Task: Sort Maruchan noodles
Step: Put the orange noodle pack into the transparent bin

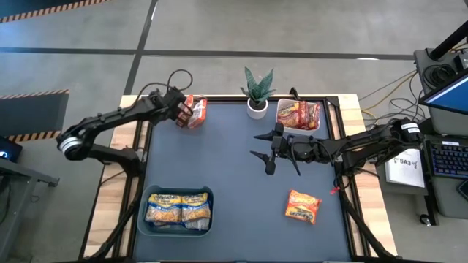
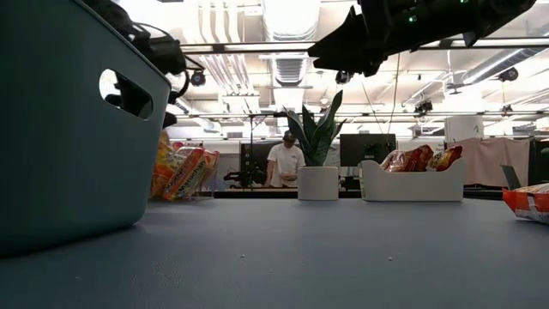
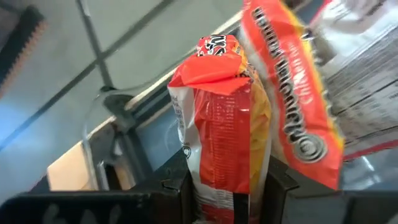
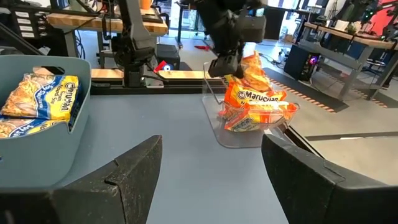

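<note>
My left gripper is at the table's far left, shut on an orange Maruchan noodle packet over a clear bin. That bin holds more orange packets. My right gripper hangs open above the table's middle, with nothing between its fingers. Yellow-and-blue packets lie in a blue-grey bin at the near left. Red packets fill a white bin at the far right. One orange-red packet lies flat on the table at the near right. My left gripper pinches the orange packet between its two fingers, which press on its two broad faces near one end. The fingers slant down from the table's left. The packet stands edge-on, sticking out past the fingertips beside another orange packet. I cannot tell whether the two touch.
A small potted green plant stands at the far edge between the clear bin and the white bin. The dark mat lies bare between the bins. In the low view a person stands in the room beyond the table.
</note>
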`<state>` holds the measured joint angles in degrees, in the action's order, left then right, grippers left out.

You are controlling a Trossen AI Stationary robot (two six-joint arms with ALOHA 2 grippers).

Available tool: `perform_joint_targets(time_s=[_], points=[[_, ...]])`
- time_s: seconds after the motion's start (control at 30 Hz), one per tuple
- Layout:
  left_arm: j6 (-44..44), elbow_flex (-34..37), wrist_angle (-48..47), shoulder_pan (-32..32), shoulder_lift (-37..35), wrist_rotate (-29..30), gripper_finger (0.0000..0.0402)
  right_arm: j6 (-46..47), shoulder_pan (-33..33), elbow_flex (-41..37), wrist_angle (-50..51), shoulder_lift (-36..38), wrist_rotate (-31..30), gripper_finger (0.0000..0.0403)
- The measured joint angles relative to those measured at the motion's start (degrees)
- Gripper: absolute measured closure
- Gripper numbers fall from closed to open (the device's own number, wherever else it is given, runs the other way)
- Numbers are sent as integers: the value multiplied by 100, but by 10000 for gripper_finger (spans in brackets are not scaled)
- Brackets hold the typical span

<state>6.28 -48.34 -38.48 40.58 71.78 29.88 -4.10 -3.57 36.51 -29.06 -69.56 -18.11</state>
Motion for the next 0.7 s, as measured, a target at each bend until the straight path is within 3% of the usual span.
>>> perform_joint_targets(time_s=[0.13, 0.33, 0.7], points=[[-125, -390, -432, 250, 347, -395, 310, 28, 0, 0, 0, -2, 0, 136], [-109, -827, -970, 432, 866, -396, 308, 17, 0, 0, 2, -2, 2, 139], [172, -1217, -1015, 426, 1528, -584, 281, 4, 0, 0, 7, -4, 2, 142]])
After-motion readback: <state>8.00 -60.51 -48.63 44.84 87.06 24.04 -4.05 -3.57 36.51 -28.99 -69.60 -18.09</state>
